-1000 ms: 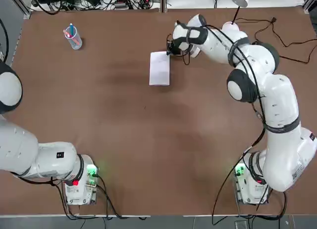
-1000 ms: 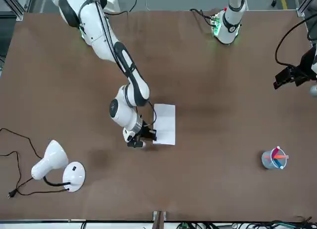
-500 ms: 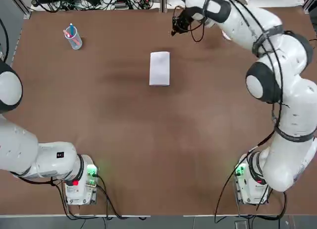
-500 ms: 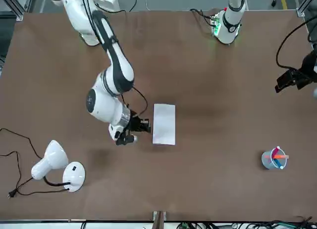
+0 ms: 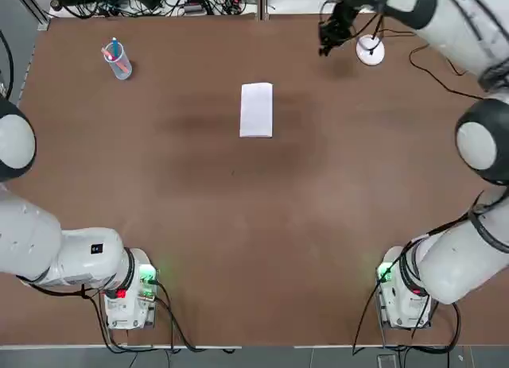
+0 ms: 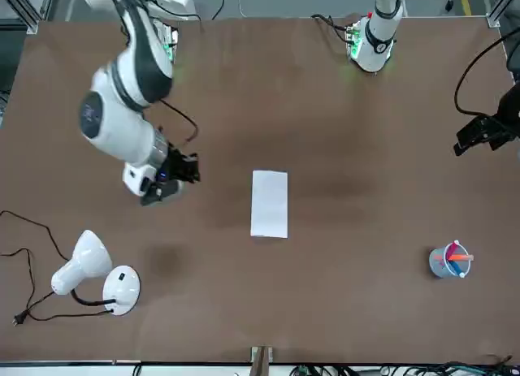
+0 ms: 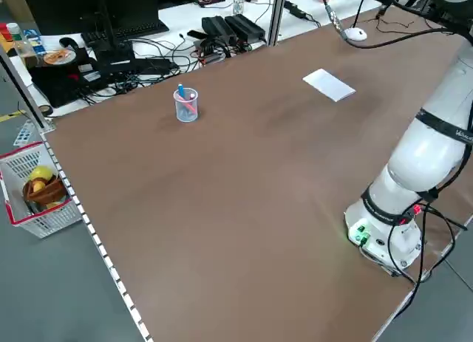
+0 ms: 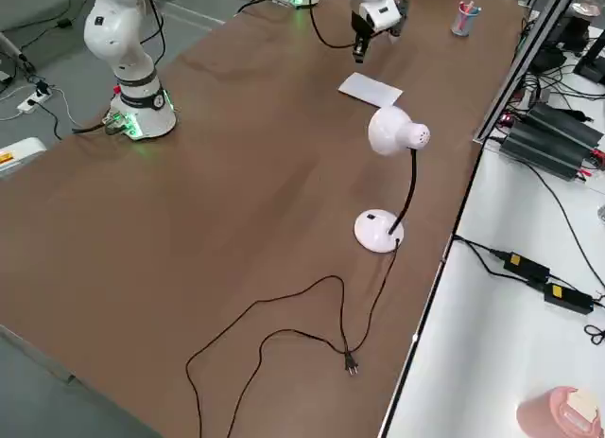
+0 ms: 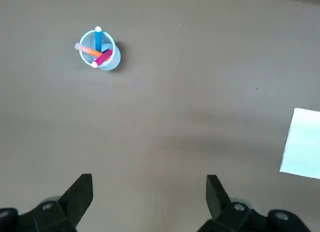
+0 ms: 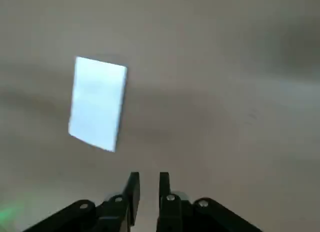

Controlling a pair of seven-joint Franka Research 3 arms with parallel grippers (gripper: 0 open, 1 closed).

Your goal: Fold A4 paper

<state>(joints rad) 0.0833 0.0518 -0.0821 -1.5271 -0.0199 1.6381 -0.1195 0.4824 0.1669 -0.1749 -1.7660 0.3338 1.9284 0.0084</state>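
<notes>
clear of the right gripper [image 10: 149, 184], its empty fingers slightly parted, the folded paper [image 10: 97, 103] could spring open if its crease is weak.

Top view: bare brown tabletop [image 5: 238, 225] runs from the middle of the frame down to its lower edge between my two arm bases; room to pass low there. Only a thin white sheet [image 5: 256, 110] lies flat at upper centre. Obstacles: marker cup [image 5: 118, 60], upright, upper left; my right gripper [image 5: 324, 48] at upper right, near the round lamp base [image 5: 371, 50]. Loose cord [image 5: 433, 75] snakes beside that base. Front view: lamp head [image 6: 84, 262] stands raised, lower left.
</notes>
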